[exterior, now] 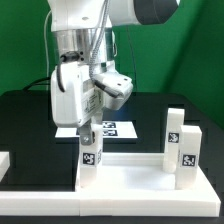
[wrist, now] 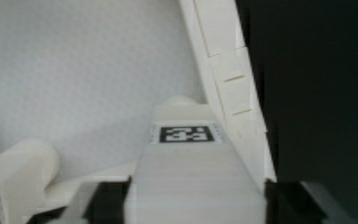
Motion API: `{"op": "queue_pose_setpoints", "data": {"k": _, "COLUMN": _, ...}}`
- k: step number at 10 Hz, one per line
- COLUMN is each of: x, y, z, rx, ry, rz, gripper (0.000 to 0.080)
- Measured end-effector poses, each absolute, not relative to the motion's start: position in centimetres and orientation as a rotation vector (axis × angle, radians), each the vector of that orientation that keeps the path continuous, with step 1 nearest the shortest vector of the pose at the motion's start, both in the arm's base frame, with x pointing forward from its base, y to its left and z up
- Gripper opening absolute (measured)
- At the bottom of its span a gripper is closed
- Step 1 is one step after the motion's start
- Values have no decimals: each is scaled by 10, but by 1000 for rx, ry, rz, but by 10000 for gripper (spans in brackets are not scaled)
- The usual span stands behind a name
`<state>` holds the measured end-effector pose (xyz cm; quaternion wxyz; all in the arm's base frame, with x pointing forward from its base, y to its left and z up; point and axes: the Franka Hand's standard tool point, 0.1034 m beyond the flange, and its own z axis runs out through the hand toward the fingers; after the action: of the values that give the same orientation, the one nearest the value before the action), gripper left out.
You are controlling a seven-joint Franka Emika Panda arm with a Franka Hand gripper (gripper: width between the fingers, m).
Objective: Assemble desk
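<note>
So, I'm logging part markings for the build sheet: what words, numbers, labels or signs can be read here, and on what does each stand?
No words, numbers or brands are readable.
Leg in the claw: black-and-white square tag, a pattern and no text; it is also in the wrist view.
Two upright legs: one tag each, pattern only.
Marker board: tags behind the arm, too small to read.
</note>
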<state>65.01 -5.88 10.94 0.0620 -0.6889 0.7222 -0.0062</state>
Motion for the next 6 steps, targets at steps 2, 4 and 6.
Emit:
{"op": "queue_pose_setpoints", "data": {"k": 2, "x": 650, "y": -58, "z": 108, "rx": -2248, "ry": 2016, "rz": -30, "gripper": 610}}
{"op": "queue_pose_setpoints", "data": {"k": 4, "x": 649, "y": -58, "z": 108, "rx": -2365, "ry": 1881, "rz": -41, "gripper": 637}}
{"op": "queue_pose_setpoints", "data": {"k": 6, "x": 650, "y": -56, "z": 108, "rx": -2702, "ry": 1468, "rz": -79, "gripper": 647}}
